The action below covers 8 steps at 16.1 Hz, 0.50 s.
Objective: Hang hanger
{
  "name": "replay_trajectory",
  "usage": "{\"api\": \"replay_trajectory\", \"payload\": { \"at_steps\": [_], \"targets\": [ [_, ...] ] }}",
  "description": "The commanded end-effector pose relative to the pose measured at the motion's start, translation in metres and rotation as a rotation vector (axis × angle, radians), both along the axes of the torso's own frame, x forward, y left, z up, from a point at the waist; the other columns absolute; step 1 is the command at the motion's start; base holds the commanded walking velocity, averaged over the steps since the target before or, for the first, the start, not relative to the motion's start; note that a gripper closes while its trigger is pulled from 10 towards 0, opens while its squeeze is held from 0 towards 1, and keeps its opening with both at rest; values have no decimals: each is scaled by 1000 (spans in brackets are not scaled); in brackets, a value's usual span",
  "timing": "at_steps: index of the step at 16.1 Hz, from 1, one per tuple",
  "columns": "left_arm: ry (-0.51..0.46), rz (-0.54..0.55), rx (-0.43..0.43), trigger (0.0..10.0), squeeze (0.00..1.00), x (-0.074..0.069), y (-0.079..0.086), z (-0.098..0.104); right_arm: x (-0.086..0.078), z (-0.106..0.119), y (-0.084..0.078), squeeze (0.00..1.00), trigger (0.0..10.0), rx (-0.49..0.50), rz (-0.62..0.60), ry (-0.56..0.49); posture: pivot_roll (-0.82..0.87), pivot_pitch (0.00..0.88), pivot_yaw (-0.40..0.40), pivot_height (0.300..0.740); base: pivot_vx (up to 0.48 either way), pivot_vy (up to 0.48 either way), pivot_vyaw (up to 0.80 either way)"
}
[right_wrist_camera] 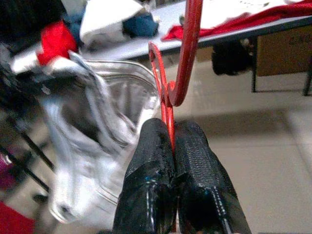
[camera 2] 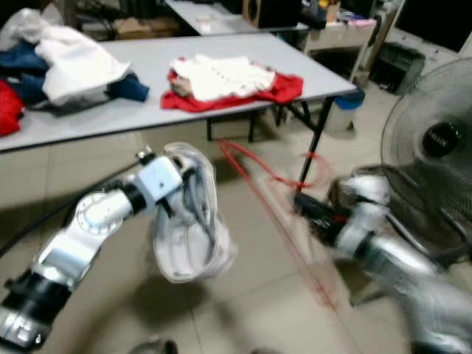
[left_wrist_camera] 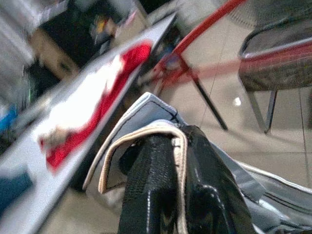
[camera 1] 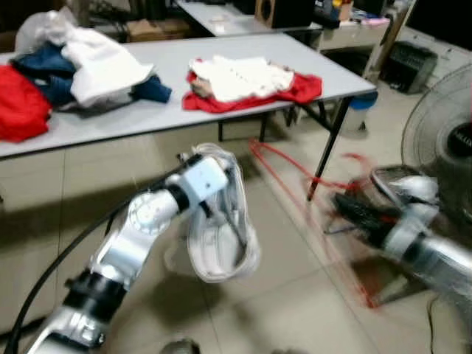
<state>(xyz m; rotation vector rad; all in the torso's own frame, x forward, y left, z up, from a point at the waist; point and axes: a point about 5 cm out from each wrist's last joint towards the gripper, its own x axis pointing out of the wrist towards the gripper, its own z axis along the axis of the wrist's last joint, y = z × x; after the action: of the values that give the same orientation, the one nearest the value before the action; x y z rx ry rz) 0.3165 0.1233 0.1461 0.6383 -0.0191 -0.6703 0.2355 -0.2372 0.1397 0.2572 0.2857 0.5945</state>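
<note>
Grey table with clothes piles; tiled floor; right claw clamps red hanger; left claw grips grey garment.

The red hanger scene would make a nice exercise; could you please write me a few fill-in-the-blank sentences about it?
1. The right gripper is shut on a hanger whose colour is ____.
2. The left gripper holds a pale ____ garment that hangs above the floor.
3. On the grey table, a white cloth lies on top of a ____ one.
4. Beside the right arm stands an electric ____.

Missing words: red; grey; red; fan
</note>
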Motion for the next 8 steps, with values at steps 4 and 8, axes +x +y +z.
{"api": "replay_trajectory", "payload": {
  "at_steps": [4,8],
  "targets": [
    [56,-25,181,0,0,8,8,-7,-33,5,4,0,10000,-116,293,113,-161,92,10,740,0,0,0],
    [-11,-212,324,0,0,7,-13,6,-21,-19,26,0,10000,-103,229,191,-156,100,19,740,0,0,0]
  ]
}}
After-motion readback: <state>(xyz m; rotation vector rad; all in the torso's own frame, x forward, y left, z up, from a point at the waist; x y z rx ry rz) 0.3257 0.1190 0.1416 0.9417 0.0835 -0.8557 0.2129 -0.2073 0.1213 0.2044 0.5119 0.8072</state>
